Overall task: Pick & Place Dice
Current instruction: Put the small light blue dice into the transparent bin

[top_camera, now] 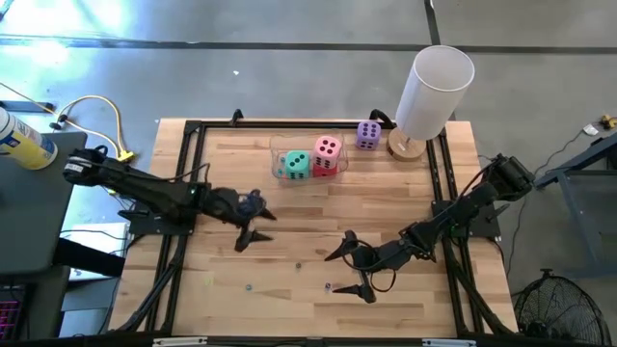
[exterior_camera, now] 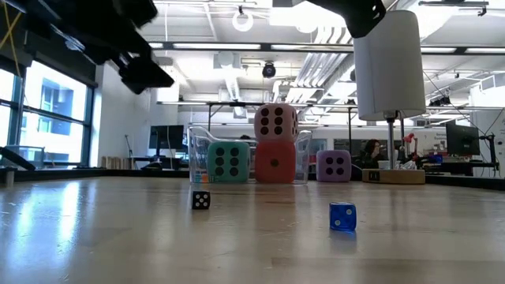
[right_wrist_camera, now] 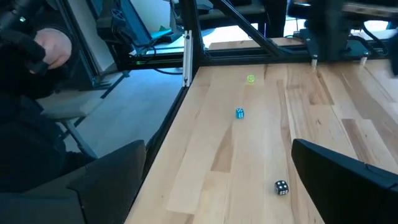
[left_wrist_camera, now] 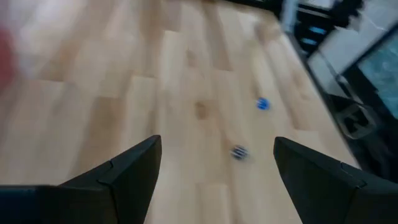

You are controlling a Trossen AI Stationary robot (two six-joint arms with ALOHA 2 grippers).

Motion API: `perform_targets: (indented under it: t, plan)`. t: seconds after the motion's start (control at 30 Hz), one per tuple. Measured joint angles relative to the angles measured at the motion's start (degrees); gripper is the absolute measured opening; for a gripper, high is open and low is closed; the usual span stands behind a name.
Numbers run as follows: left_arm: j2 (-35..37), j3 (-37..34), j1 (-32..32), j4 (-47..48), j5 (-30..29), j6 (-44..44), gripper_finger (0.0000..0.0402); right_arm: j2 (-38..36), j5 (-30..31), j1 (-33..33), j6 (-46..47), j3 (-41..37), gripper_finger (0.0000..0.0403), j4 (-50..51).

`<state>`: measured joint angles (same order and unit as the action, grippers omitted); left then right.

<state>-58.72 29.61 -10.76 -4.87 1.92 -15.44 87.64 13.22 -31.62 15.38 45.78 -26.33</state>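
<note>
Dice (top_camera: 327, 152) sit in the clear bin by the worktop's far edge, purple one (top_camera: 367, 135) beside it, so I'd steer my released left end effector (top_camera: 253, 226) squarely over 1, right end effector (top_camera: 355, 269) released too.

I see a clear container (top_camera: 289, 154) at the table's (top_camera: 222, 289) far middle, with one large die (top_camera: 294, 165) in its left part and, at that die's right, a second large die (exterior_camera: 274, 162) carrying a third (top_camera: 328, 148) stacked on top. A fourth large die (top_camera: 367, 135) sits further right, outside the container, just left of a tall cylinder (top_camera: 434, 89) on its base at the far right corner. Nearer me, four small dice lie apart on the boards. The left gripper (top_camera: 253, 227) hangs over the left middle, the right gripper (top_camera: 349, 272) over the near right.
</note>
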Motion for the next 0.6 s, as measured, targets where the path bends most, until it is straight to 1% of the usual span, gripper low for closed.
perform_targets:
  t: [0.2, 0.33, 0.5, 0.6]
  plan:
    - [-0.03, 0.00, -8.20, 1.05, -0.22, -1.33, 0.0303, 0.00, -0.21, 0.00, 0.41, 0.00, 0.0396, -0.02]
    - [-0.51, 0.00, -12.87, 2.12, -1.14, -2.94, 0.0303, 0.00, -1.90, 0.10, 2.26, 0.00, 0.0396, -0.02]
    - [-4.42, 0.00, -18.28, 2.07, -8.40, -8.48, 0.0303, 0.00, -2.75, 0.15, 2.35, 0.00, 0.0396, 0.04]
    - [-7.77, 0.00, -20.35, 1.92, -10.10, -10.58, 0.0303, 0.00, -2.78, 0.15, 1.30, 0.00, 0.0396, 0.00]
